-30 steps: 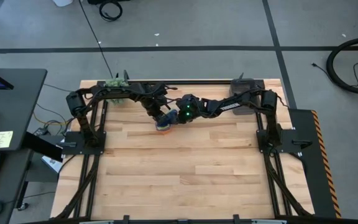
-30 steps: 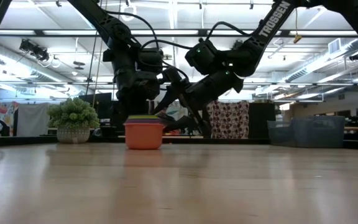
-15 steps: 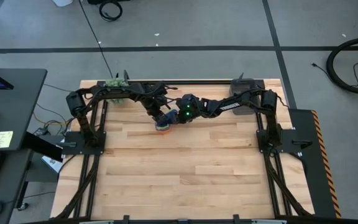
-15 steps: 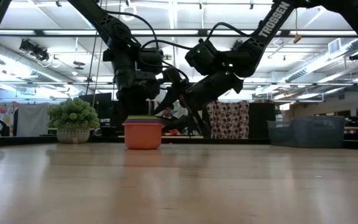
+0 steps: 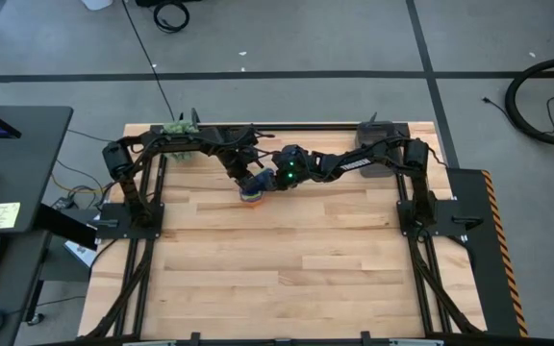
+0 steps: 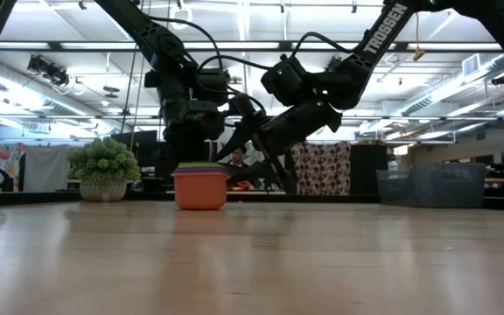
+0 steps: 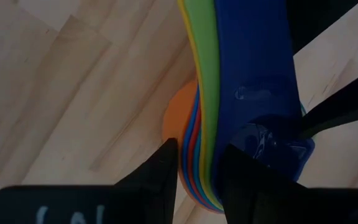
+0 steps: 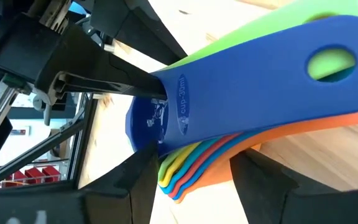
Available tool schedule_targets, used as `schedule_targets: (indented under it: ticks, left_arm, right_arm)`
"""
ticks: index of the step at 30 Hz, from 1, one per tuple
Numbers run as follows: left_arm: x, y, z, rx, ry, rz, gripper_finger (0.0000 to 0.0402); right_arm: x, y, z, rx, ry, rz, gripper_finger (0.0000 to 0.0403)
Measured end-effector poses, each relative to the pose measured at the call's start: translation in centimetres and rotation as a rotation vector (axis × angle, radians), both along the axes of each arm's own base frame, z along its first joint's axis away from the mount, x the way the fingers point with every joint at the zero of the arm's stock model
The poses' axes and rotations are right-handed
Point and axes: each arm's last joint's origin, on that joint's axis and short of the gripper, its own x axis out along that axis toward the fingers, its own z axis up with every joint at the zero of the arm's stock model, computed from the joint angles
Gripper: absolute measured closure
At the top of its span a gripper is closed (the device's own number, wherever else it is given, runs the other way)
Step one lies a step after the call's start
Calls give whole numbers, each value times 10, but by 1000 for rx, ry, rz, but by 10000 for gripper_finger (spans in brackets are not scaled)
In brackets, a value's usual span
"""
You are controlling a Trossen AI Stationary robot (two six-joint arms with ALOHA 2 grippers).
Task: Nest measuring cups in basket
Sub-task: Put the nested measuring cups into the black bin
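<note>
Plainly, the cups (image 5: 250,195) sit nested in one stack on the tabletop (image 5: 287,259), toward 12 o'clock of its middle and a little to the 11 side, not in the basket (image 5: 375,135). That basket stands well apart, in the corner at 1 o'clock. A plant (image 5: 178,128) sits in the opposite far corner, at 11 o'clock.

Both arms meet over the stack. The left tool (image 5: 246,183) comes in from 10 o'clock and points down at the cups. In its wrist view its fingers (image 7: 160,177) stand close together with the layered edges of the stack pinched between them, so it is closed on the cups. An orange cup (image 7: 176,115) is the outermost and lowest, with red, blue, yellow and green edges inside it and a dark blue cup (image 7: 253,74) on top.

The right tool (image 5: 266,182) comes in from 3 o'clock and angles down beside the stack. Its fingers (image 8: 135,183) are spread, one on each side of the fanned handles; whether they touch the plastic I cannot tell. From the low view the stack rests flat on the wood, orange wall outward, with both tools just above and behind it
</note>
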Motion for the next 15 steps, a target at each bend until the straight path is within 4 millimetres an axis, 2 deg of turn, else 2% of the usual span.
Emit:
schedule_targets:
  ticks: [15]
  left_arm:
    - [2,1,4,-13,1,-3,306]
  right_arm:
    - [-1,-4,1,0,-12,1,209]
